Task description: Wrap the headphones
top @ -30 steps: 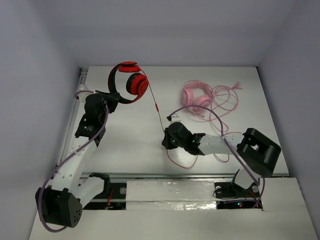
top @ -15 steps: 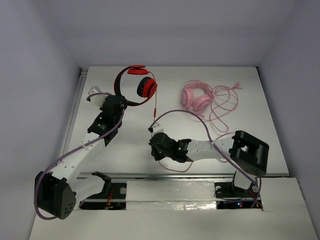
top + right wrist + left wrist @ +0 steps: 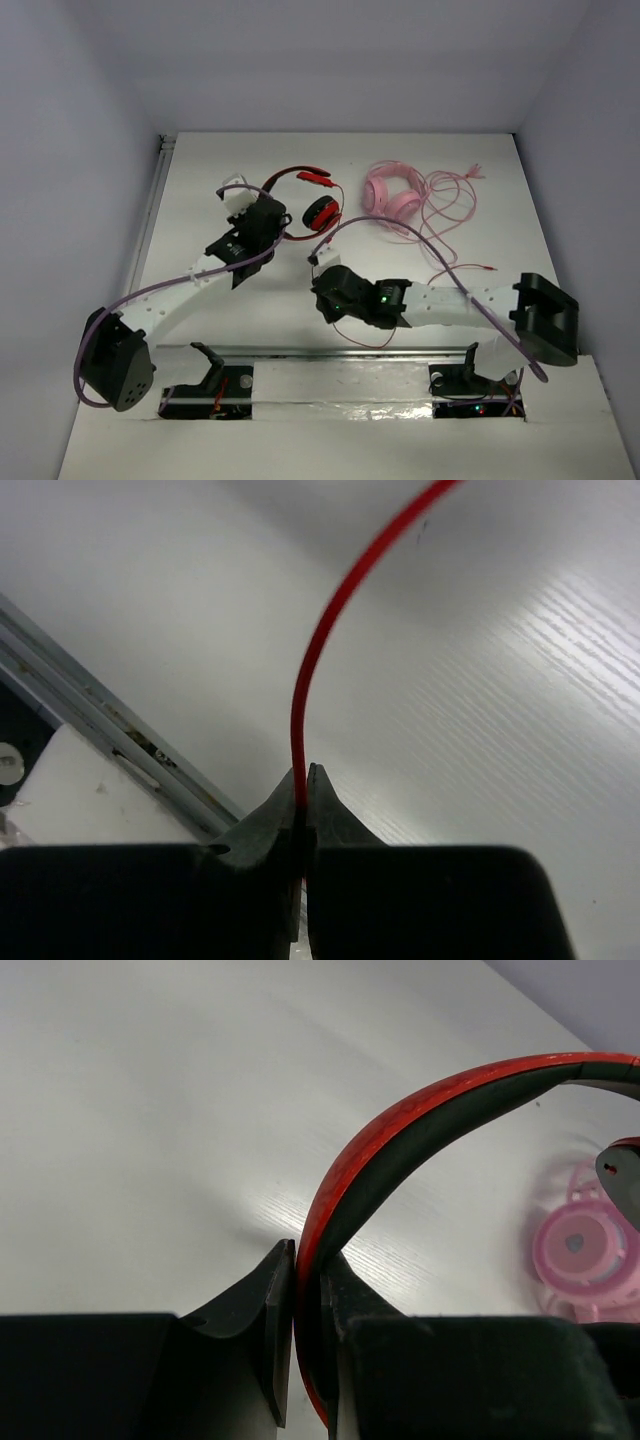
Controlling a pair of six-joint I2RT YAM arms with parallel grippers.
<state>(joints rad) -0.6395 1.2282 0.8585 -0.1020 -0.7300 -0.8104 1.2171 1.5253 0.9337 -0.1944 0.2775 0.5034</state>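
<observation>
Left of the table's (image 3: 190, 190) middle, the left gripper (image 3: 305, 1260) is clamped on the black-lined headband (image 3: 400, 1130) of the red headphones (image 3: 320, 212). Its jaws pinch the band edge-on, and the ear cups point toward the right. We judge this grip to serve as an anchor, steadying the set so that cable can be wound on it.

Just nearer and to the right, the right gripper (image 3: 303, 775) has its jaws shut on the thin red cable (image 3: 330, 630). The cable rises from the fingertips in a smooth arc. Holding the cable partway along its run probably gives the slack needed to lead it around the band. A loose loop (image 3: 365, 342) trails by the near rail (image 3: 100, 720).

The pink headphones (image 3: 392, 195) and their tangled pink cable (image 3: 450, 200) lie far right, apart from both grippers.

- From above, both sets of fingers are hidden beneath the wrist bodies, so the grips are read from the wrist views alone.
- The cable's path from ear cup to right gripper is too thin to trace, and its plug cannot be located.
- The left wrist view crops the band and shows only a sliver of one cup.
- We cannot tell whether the cups touch the table.
</observation>
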